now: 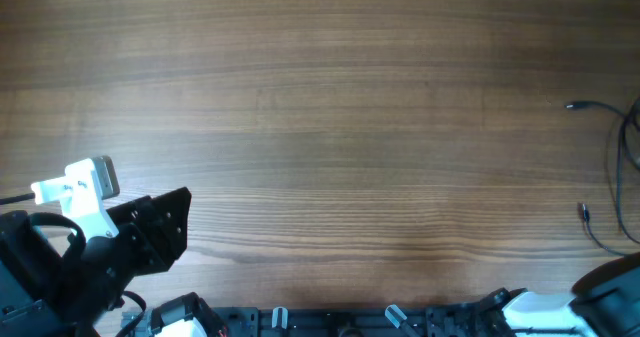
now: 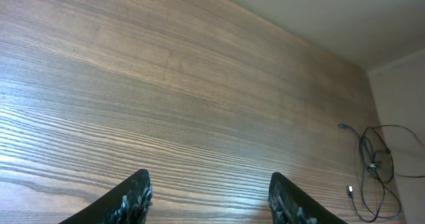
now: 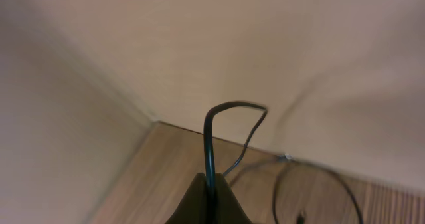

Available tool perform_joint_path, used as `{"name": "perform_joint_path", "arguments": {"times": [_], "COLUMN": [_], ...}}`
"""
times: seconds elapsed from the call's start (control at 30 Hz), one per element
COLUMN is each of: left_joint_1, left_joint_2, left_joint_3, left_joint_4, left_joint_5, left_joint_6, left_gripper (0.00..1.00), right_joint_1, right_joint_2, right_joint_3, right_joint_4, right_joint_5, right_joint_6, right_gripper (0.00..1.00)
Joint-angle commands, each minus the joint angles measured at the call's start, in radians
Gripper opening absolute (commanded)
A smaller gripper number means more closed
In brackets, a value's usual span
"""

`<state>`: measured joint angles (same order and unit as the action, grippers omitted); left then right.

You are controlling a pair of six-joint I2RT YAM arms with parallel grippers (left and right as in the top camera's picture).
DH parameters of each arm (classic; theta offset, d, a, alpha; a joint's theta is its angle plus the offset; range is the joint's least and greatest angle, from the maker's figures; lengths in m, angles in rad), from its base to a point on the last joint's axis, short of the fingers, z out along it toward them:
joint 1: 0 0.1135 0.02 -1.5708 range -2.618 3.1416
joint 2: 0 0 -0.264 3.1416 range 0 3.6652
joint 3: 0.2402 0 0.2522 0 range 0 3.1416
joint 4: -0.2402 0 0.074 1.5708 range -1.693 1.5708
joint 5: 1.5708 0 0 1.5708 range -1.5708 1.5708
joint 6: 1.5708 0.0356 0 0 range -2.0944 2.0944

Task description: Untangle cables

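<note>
Thin black cables (image 1: 622, 167) lie as loose strands at the table's far right edge, two small plug ends pointing left. They also show at the right of the left wrist view (image 2: 375, 164) as a loose tangle. My right gripper (image 3: 209, 184) is shut on one black cable (image 3: 211, 127), which rises from between the fingers and loops over to the right, down to the strands on the table. In the overhead view only part of the right arm (image 1: 610, 287) shows at the bottom right. My left gripper (image 2: 209, 197) is open and empty over bare wood, far left of the cables.
The wooden table (image 1: 320, 127) fills the view. The left arm with its white wrist camera (image 1: 85, 192) sits at the bottom left. Arm bases line the front edge (image 1: 350, 322). A pale wall stands beyond the table's right edge (image 3: 265, 51).
</note>
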<state>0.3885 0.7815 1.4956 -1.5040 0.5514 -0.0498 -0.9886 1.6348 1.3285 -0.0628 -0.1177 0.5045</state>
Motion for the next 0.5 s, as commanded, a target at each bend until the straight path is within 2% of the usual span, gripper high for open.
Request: {"name": "perform_joint_path", "arguments": {"times": [0.0,0.03,0.17,0.23,0.3,0.47], "left_joint_1": [0.005,0.005,0.005,0.005,0.005,0.005], "left_joint_2": [0.002,0.002,0.002,0.002,0.002,0.002], "left_joint_3": [0.000,0.000,0.000,0.000,0.000,0.000], "left_joint_4": [0.002,0.002,0.002,0.002,0.002,-0.013], "left_joint_5": [0.005,0.005,0.005,0.005,0.005,0.005], "left_joint_6": [0.019,0.019,0.019,0.019,0.020,0.019], "left_gripper": [0.59,0.58,0.59,0.59,0.59,0.59], "right_joint_1": [-0.056,-0.067,-0.079,-0.078,-0.078,-0.076], "right_joint_2": [0.116,0.144,0.201,0.201,0.200,0.200], "right_joint_3": [0.001,0.001,0.001,0.001,0.001,0.001], "right_joint_4": [-0.036,-0.065,-0.249,-0.407,-0.460,-0.424], "right_joint_5": [0.017,0.017,0.026,0.067,0.042,-0.343], "right_joint_6": [0.246,0.273,0.435,0.555,0.591,0.597], "right_gripper": [0.55,1.00,1.00,1.00,1.00,1.00]}}
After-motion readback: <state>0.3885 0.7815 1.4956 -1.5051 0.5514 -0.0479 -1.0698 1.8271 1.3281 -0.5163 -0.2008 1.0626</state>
